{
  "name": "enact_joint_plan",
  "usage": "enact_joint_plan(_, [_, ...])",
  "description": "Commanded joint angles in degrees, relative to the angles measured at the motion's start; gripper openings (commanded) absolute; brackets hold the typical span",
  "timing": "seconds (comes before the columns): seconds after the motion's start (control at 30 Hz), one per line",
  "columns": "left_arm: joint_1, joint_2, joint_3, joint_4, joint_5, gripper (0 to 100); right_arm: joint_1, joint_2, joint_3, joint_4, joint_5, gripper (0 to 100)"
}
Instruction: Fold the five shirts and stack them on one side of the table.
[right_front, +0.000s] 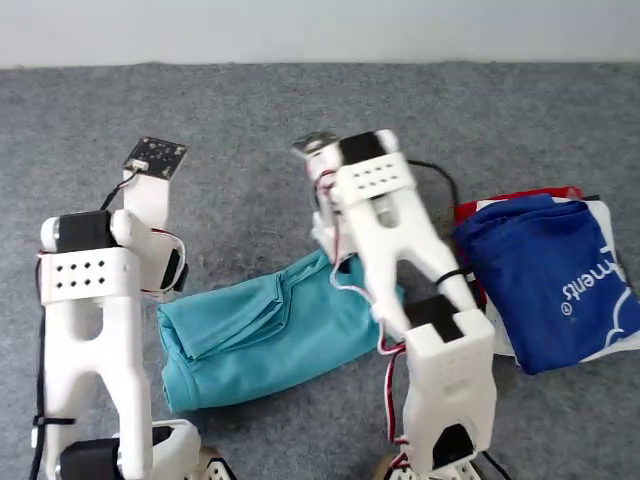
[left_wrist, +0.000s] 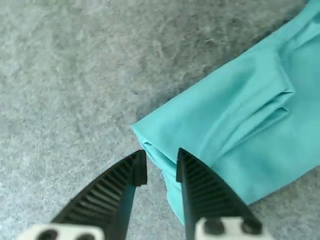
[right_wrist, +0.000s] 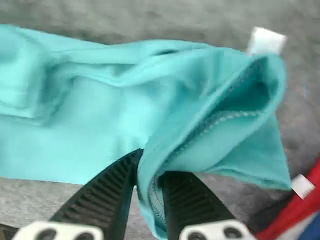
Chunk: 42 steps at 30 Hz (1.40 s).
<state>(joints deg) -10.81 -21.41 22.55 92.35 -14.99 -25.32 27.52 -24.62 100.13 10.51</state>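
Right end effector (right_wrist: 147, 160) clenched on a stitched edge at the right end of the teal fabric shirt (right_front: 270, 340), which lies roughly folded mid-desk between the arms. Left end effector (left_wrist: 161, 162) released, jaws narrowly parted above the shirt's left corner. My read: back the left arm away, fold the right end over to the left with the right arm alone. Then go right onto the folded navy-blue shirt (right_front: 540, 270) topping the stack. Grey carpet-textured desk (right_front: 230, 130). Small white tag (right_wrist: 267, 40) on teal: nothing legible. Navy carries white lettering.

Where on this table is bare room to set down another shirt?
Bare: the table along the far wall, beyond the left arm and right arm. Crowded: the right side holds the shirt stack; the teal shirt lies between them.
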Motion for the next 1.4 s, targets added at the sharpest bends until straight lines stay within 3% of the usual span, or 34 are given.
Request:
enact_joint_plan(0.0, [-1.9, -2.3, -2.2, 0.4, -0.1, 11, -5.7, -4.4, -2.1, 1.6, -0.9, 1.0])
enact_joint_plan(0.23, [-7.3, -2.3, -2.2, 0.2, -0.1, 11, -16.5, -3.9, -2.1, 1.0, -0.9, 1.0])
enact_joint_plan(0.53, [-8.4, -2.3, -2.6, 0.4, -0.1, 11, -24.4, -3.8, -2.1, -4.4, -3.7, 1.0])
enact_joint_plan(0.8, [-18.8, -2.3, -15.2, 5.9, 2.6, 11, -31.0, -3.3, -2.1, -5.8, -4.2, 1.0])
enact_joint_plan(1.07, [-29.7, -2.3, -21.2, 8.0, 2.7, 11, -33.9, 2.5, -2.5, -8.5, -4.8, 1.0])
enact_joint_plan(1.37, [-30.2, -2.3, -21.3, 8.0, 2.7, 11, -35.4, 5.9, -3.2, -13.6, -4.8, 1.0])
